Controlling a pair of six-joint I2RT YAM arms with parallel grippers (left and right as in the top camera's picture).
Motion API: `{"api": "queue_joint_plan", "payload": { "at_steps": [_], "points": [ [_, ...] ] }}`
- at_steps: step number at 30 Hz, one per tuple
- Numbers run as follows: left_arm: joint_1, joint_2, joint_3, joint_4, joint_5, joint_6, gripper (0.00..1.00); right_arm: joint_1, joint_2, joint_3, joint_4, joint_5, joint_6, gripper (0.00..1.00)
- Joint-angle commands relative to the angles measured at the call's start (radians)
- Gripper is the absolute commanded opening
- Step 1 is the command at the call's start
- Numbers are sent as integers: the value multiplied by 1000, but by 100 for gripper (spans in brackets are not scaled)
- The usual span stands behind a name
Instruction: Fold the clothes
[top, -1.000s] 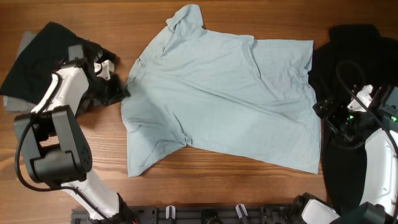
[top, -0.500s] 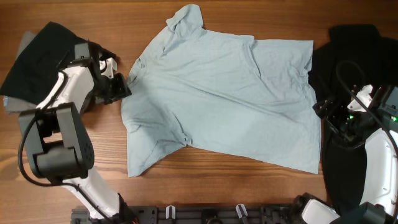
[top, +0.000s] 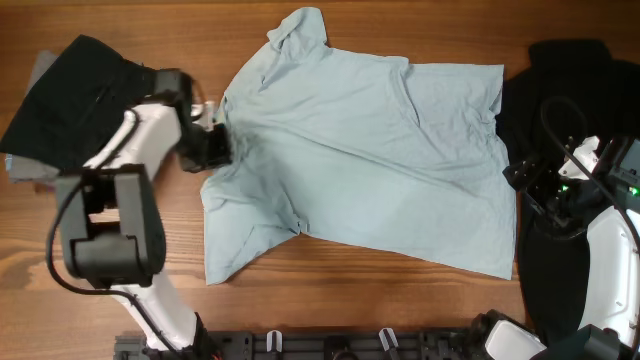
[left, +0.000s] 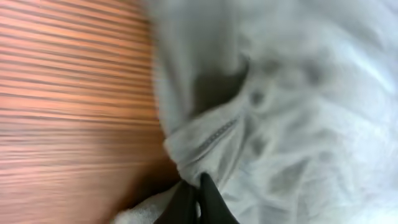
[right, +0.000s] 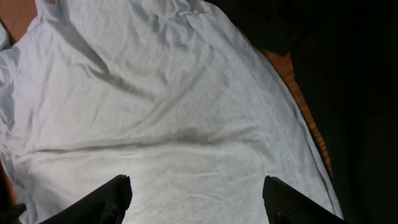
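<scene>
The pale blue T-shirt (top: 370, 150) lies spread across the middle of the wooden table, collar toward the left. My left gripper (top: 220, 148) sits at the shirt's left edge, near the collar. In the left wrist view its black fingers (left: 200, 190) are pressed together with a fold of the pale fabric (left: 298, 93) pinched between them. My right gripper (top: 518, 180) hovers at the shirt's right hem. It (right: 198, 193) stands wide open over the flat cloth (right: 155, 93), holding nothing.
A black garment (top: 75, 85) lies on a grey one (top: 22, 165) at the far left. Another black garment (top: 570, 80) lies at the right edge, partly under the right arm. Bare wood (top: 400, 300) shows along the front, with a rack (top: 330, 345) at the near edge.
The left gripper slid right from beside the shirt onto its left edge and shut on the fabric, nudging that edge inward. The right arm has stayed still.
</scene>
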Motion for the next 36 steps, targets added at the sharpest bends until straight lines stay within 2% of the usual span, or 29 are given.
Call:
{"api": "queue_joint_plan", "payload": {
  "at_steps": [1, 4, 5, 10, 11, 13, 16, 17, 19, 21, 24, 27, 28, 30, 34, 36],
  "points": [
    [-187, -34, -5, -16, -216, -82, 15, 2, -8, 13, -1, -16, -16, 73],
    [-300, -34, -5, -45, -357, -194, 29, 2, -8, 13, -1, -16, -16, 73],
    [-319, -34, -5, -59, -380, -224, 29, 2, -8, 13, -1, -16, -16, 73],
    [-309, -39, -5, -90, -386, -249, 19, 2, -8, 13, 0, -16, -16, 73],
    [-282, -40, -2, -90, -386, -248, 11, 2, -8, 13, -1, -16, -16, 73],
    [-211, -40, -1, -72, -414, -249, 4, 2, -8, 13, -2, -16, -16, 73],
    [-80, -39, -1, -24, -455, -274, 4, 2, -8, 13, -2, -16, -16, 73],
    [-23, -39, -1, -3, -454, -275, 7, 2, -8, 13, -2, -16, -16, 73],
    [66, -39, -1, 37, -413, -273, 20, 2, -8, 13, -1, -16, -16, 73],
    [143, -39, -1, 65, -330, -262, 63, 2, -8, 13, -1, -16, -16, 73],
    [190, -39, -1, 61, -196, -145, 75, 2, -8, 13, -1, -16, -16, 73],
    [191, -39, -1, 56, -171, -104, 77, 2, -8, 8, -1, -15, -16, 73],
    [191, -39, -1, 55, -171, -104, 73, 2, -8, 4, -1, -14, -16, 73],
    [191, -38, -1, 66, -171, -101, 56, 2, 0, -13, 0, -11, -16, 73],
    [191, -25, -1, 101, -171, -82, 4, 2, 35, -31, -5, 11, -12, 73],
    [193, -25, -1, 145, -164, -86, 4, 2, 56, -31, -5, 11, -3, 73]
  ]
}}
